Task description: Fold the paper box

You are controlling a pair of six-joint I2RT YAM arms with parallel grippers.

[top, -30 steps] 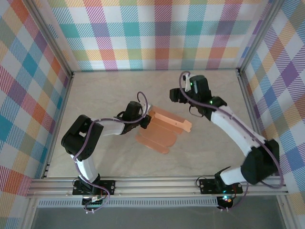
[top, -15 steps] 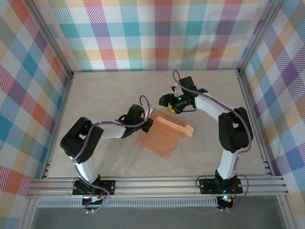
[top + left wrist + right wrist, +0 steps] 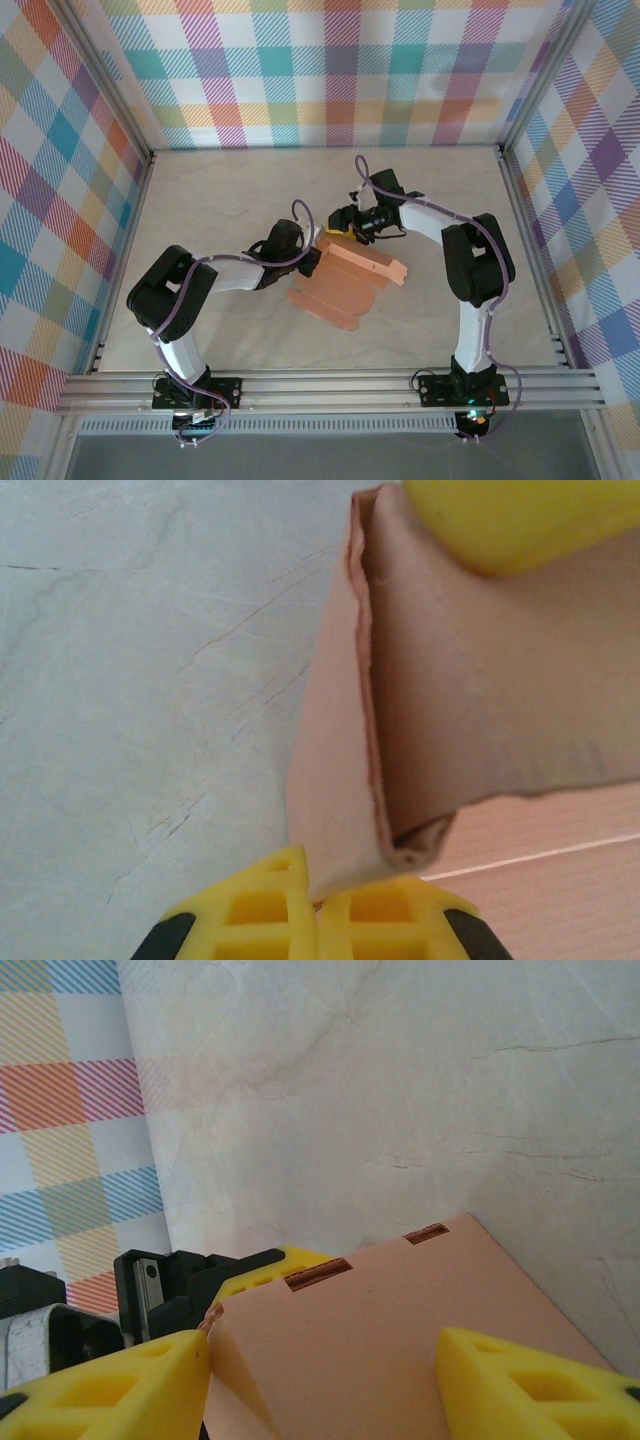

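Left wrist view: left tool (image 3: 318, 912) is seen shut, its pads pinched on the lower corner of a raised wall of the paper box (image 3: 480, 680). The card is doubled over at the pinch, and a crease runs up from it. A second yellow finger (image 3: 500, 520) is noted at the top of the same wall and is judged to belong to the other arm.

Right wrist view: right tool (image 3: 320, 1375) is seen with jaws apart, straddling the upper edge of that wall. The left-hand pad lies at or against the card's corner. The right-hand pad is not seen to press, so no grip is made yet. Two slots (image 3: 318, 1273) are noted along the far edge of the panel.

Top external view: the box lies mid-desk (image 3: 200, 200) between the two tools. One long wall is stood up on the far side. The rest is flat, with flaps (image 3: 335, 305) spread toward the near edge.

Changes over the last second:
- The right arm has been swung in from the back right and brought down onto the raised wall.
- Its jaws have been narrowed on the way.
- The left pinch has been kept where it was.
- The box has barely been shifted.

Judgement: the fold is at an early stage, with one wall up and anchored at one end. The right tool appears placed to take that wall at the same end as the left, so that the crease can be set or the slotted panel turned over. If the jaws are closed off-centre, the thin card may be buckled.
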